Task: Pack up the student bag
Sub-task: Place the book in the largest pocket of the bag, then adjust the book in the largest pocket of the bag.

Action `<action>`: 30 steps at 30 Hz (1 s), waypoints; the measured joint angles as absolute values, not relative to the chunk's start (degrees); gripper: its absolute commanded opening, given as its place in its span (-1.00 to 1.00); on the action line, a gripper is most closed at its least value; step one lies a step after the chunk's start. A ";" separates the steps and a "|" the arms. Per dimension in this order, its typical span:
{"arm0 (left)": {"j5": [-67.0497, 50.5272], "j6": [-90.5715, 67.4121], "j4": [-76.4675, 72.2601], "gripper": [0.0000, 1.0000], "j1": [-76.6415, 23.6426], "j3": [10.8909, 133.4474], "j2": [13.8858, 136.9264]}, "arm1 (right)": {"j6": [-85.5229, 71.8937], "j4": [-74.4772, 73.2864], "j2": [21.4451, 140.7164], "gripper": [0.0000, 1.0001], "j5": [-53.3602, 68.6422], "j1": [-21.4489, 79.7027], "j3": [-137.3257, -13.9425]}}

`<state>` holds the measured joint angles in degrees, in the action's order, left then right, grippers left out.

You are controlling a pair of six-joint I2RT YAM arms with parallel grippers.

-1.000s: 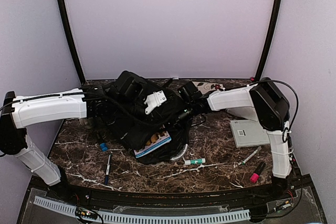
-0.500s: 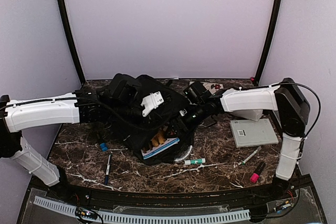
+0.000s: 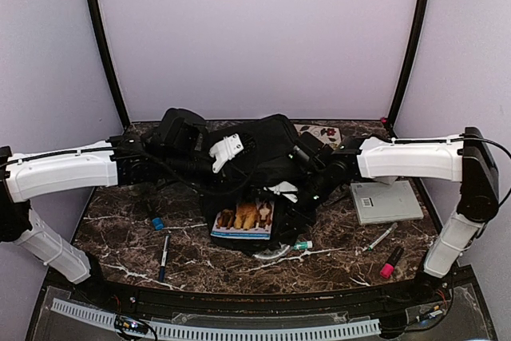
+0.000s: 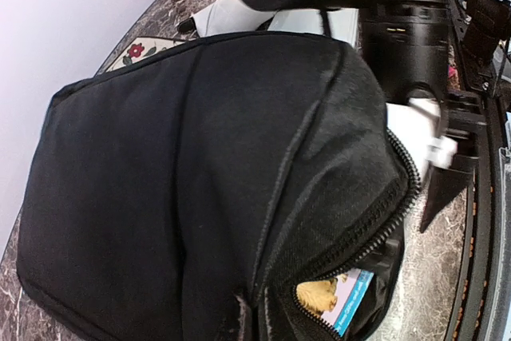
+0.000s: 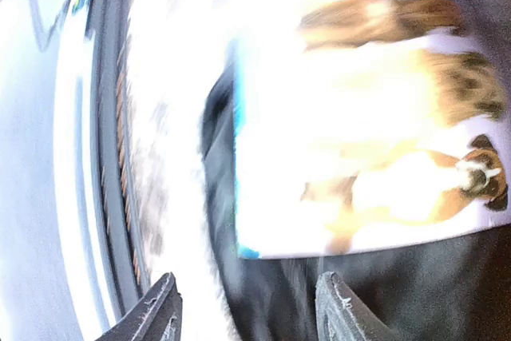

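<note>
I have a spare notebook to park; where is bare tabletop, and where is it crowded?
Bare tabletop along the near edge between the black pen and the green-capped stick. A smaller patch between that stick and the pink marker. Crowded: the middle, around the student bag.

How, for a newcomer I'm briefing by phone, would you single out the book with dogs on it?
Find the central large black soft fabric bag. A flat blue-edged book pokes from its near opening. Unlike the slim green-capped white tube beside it, its cover shows brown dogs.
</note>
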<state>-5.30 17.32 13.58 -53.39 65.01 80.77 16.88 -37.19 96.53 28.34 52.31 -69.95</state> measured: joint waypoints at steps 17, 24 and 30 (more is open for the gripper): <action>-0.38 13.87 13.72 -1.00 -50.30 60.99 79.64 | 35.68 -53.19 100.16 -0.34 23.44 61.82 -82.48; -1.98 11.33 13.69 -1.00 -48.07 60.99 79.64 | 35.51 -48.16 102.37 -0.18 11.14 68.66 -83.20; -2.87 10.37 13.69 -1.00 -47.83 60.99 79.64 | 34.39 -41.98 108.97 -0.18 0.10 71.72 -88.62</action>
